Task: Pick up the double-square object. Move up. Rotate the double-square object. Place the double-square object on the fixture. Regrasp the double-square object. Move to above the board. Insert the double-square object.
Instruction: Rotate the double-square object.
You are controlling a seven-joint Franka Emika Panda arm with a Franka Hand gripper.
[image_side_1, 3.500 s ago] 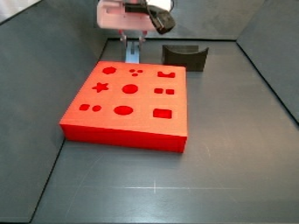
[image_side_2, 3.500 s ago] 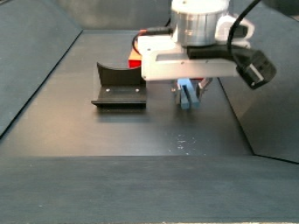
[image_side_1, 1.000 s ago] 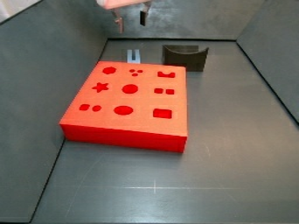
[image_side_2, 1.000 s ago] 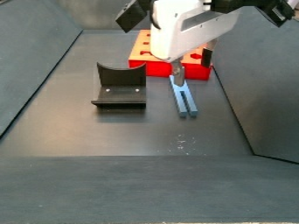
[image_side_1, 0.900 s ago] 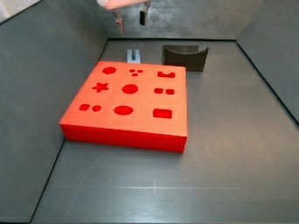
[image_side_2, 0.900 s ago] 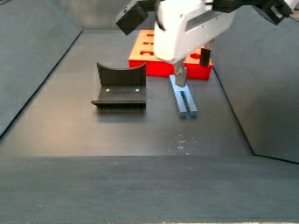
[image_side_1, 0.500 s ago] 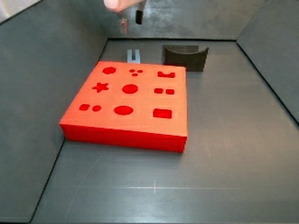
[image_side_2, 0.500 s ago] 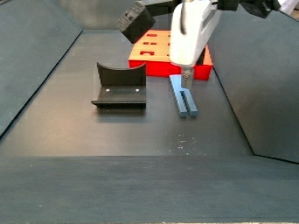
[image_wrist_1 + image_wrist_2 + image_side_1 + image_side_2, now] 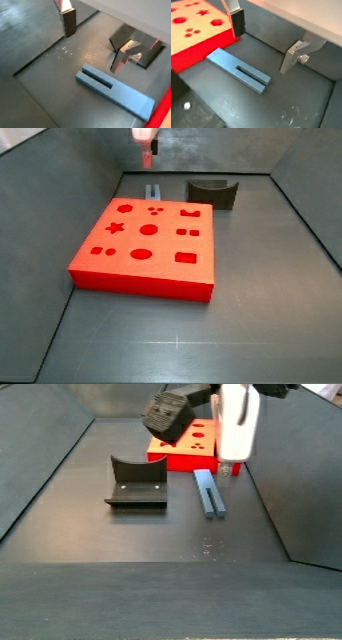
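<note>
Above dark floor: pincer (image 9: 261,42) spread, empty; double-square object (image 9: 239,70) flat beside board (image 9: 194,35); grey walls.

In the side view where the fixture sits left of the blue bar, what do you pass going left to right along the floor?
Fixture → double-square object; the open gripper hangs above the bar's near end.
</note>
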